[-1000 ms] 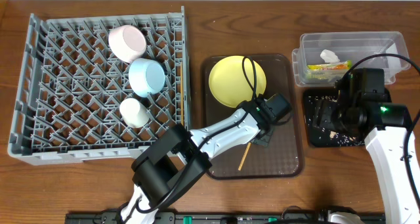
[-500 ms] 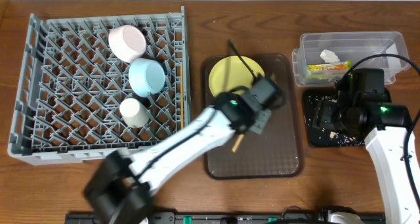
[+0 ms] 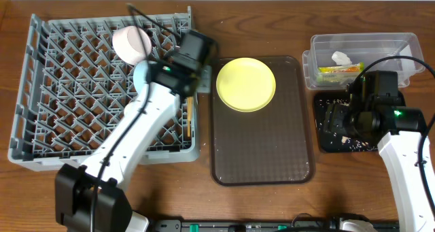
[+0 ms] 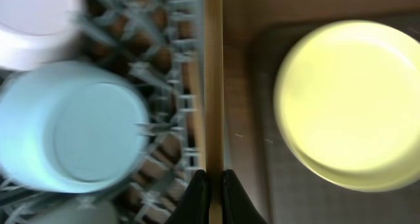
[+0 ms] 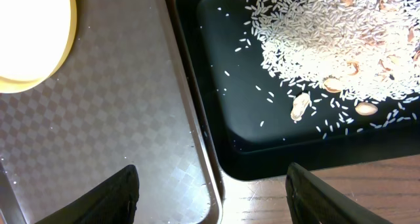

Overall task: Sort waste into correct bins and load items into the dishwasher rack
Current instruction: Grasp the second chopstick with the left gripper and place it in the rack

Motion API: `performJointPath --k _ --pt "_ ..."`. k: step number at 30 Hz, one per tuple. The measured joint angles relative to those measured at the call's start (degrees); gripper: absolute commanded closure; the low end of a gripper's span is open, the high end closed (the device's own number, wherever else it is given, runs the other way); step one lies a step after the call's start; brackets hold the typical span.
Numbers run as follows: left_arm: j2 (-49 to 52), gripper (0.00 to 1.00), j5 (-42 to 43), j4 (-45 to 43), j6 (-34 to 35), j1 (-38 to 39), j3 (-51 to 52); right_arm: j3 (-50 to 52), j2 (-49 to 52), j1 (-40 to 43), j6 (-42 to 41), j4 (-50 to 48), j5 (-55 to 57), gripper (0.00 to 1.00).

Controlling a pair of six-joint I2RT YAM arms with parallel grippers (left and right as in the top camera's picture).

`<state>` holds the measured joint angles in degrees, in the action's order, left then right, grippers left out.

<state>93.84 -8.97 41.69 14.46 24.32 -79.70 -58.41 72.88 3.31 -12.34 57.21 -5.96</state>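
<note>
Overhead, the square grey plastic rack sits at the left of the wooden bench, its floor a lattice of pegs. A round pinkish-white bowl lies in it, and a light blue bowl just below that is half hidden by my left arm. My left claw is at the rack's right wall. Beside the rack lies a flat brown tray with rounded corners, carrying only a smooth, round yellow plate at its far end. At the right, a clear tub holds a crumpled white tissue and a green-and-orange wrapper. My right claw hangs over the shallow black tray in front of that tub. Left wrist view: my dark fingers are pinched on a thin, straight wooden chopstick, which runs along the rack's edge between the blue bowl and the plate. Right wrist view: my claw stands wide and holds nothing. It is above the rim where the diamond-textured brown tray meets the black tray, which holds scattered white rice crumbs and a few tan husk-like bits.
</note>
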Motion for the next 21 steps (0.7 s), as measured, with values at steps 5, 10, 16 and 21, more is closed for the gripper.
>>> performJointPath --k 5,10,16,21 --pt "0.04 0.94 1.38 0.02 -0.24 -4.94 0.0 0.0 0.0 0.0 0.0 -0.02 0.0 0.3" --pt "1.68 0.94 2.8 -0.15 -0.39 -5.73 0.0 0.0 0.0 0.0 0.0 0.02 0.0 0.3" --pt "6.71 0.94 3.3 -0.17 -0.48 -5.68 0.0 0.0 0.0 0.0 0.0 0.26 0.0 0.3" --pt "9.11 0.86 3.69 -0.17 -0.81 -5.68 0.02 0.0 0.0 0.0 0.0 0.42 0.0 0.3"
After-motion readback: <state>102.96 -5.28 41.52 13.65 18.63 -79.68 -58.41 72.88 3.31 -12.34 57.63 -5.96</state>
